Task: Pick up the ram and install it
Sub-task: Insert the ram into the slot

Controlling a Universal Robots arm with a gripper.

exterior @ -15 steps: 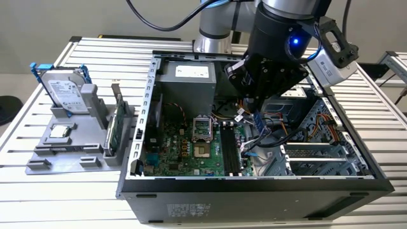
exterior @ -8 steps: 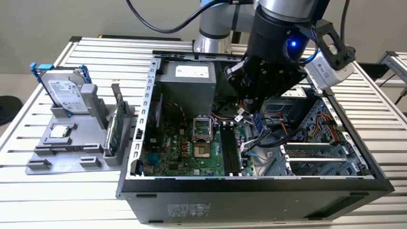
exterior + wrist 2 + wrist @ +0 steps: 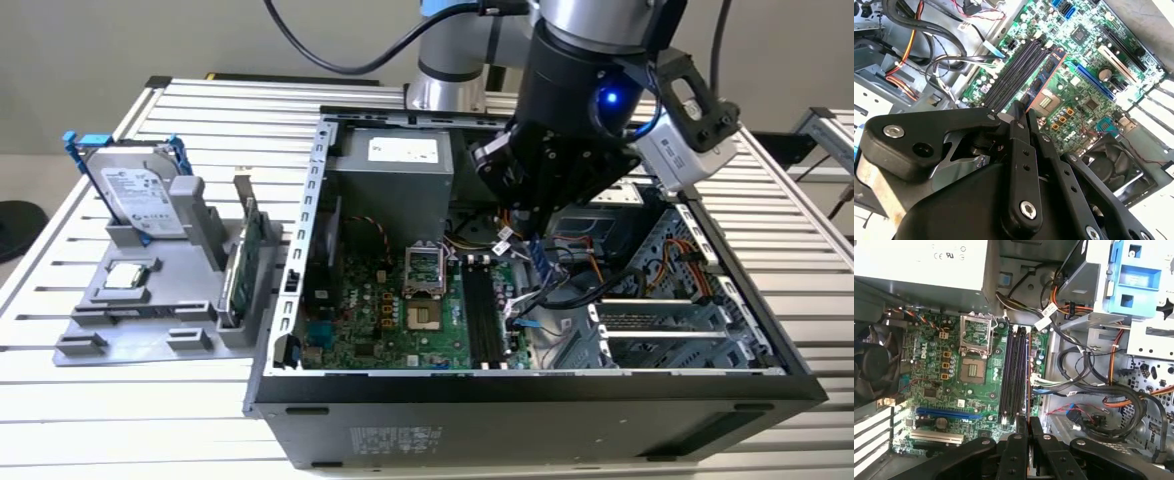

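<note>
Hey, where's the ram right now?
In the second wrist view the ram is clamped in the gripper, inside the open case, right over the black memory slots.

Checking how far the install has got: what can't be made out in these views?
1. Ram contact edge, both wrist views: lost against the memory slots; seated or not, cannot tell.
2. Ram's gripped end, second wrist view: covered by the fingers shut on it.
3. Fingertips, exterior view: dark and blurred against the cables.
</note>
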